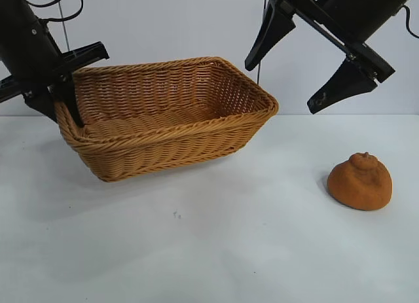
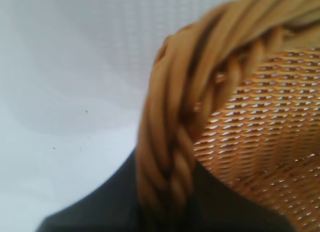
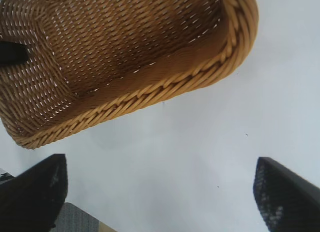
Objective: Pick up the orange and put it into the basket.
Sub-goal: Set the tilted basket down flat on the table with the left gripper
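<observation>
Left gripper [image 1: 62,100]: clamped on the braided rim of the basket [image 1: 196,129] at its 9 o'clock end; the left wrist view shows the braid running between the dark fingers. That end is lifted, so the basket sits tilted.

Right gripper [image 1: 308,71]: jaws spread wide, holding nothing, hanging in the air at about 2 o'clock from the basket and 11 o'clock from the orange [image 1: 360,180].

Orange, place: resting alone on the white table [image 1: 209,250], well apart from the basket, at about 4 o'clock from it.

Orange, look: dull orange-brown, rough and lumpy, squat, with a small knob on top pointing up.

Basket, look: golden-tan wicker, rectangular, sloped sides, nothing inside.

Step in hand, as I judge it: the fruit is not yet picked up; your free right gripper is the one placed to reach it.

How to do it well: bring the right gripper straight down over the knob, set the fingers on either side of the broad body, and close gently, since the lumpy skin may roll. Keep your left grip steady so the basket's mouth stays presented.
</observation>
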You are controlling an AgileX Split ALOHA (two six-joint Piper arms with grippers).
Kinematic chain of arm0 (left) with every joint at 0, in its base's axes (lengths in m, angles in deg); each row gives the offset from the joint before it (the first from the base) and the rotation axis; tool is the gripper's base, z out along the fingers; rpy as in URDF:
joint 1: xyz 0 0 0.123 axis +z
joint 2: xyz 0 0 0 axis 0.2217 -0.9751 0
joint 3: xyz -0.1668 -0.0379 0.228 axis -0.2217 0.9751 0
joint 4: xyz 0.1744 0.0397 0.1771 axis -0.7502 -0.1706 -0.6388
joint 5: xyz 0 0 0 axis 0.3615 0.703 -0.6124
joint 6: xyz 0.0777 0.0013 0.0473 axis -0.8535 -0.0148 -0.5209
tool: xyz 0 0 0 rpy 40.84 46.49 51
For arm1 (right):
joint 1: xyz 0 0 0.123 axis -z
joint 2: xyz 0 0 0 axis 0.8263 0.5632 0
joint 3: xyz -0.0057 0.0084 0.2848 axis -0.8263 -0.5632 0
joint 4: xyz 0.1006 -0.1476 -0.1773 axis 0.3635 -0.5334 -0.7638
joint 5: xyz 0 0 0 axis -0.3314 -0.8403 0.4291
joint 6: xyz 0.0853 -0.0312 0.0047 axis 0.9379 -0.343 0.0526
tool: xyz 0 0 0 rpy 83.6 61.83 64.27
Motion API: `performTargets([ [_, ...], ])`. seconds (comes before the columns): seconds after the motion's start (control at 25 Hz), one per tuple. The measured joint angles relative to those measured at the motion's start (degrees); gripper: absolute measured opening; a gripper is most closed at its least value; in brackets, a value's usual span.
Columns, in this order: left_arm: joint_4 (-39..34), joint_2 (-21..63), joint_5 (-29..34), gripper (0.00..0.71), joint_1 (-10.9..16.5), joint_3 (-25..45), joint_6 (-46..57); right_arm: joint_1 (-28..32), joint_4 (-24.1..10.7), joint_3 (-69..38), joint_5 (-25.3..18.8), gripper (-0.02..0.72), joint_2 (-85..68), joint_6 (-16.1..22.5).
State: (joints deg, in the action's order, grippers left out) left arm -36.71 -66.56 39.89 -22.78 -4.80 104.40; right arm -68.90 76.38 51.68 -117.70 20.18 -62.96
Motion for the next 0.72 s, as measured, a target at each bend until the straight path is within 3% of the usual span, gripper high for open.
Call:
performTargets([
  [0.32, -0.61, -3.31, 4.93, 0.085, 0.06, -3.15, -6.76, 0.0, 0.0, 0.0, -0.21, 0.694, 0.0, 0.0],
  [0.6, -0.13, -12.08, 15.55, 0.085, 0.06, -14.84, -16.04, 0.0, 0.0, 0.0, -0.6, 0.694, 0.0, 0.0],
  [0.72, 3.38, -13.68, 16.28, 0.085, 0.06, -16.83, -19.67, 0.0, 0.0, 0.0, -0.61, 0.694, 0.0, 0.0],
])
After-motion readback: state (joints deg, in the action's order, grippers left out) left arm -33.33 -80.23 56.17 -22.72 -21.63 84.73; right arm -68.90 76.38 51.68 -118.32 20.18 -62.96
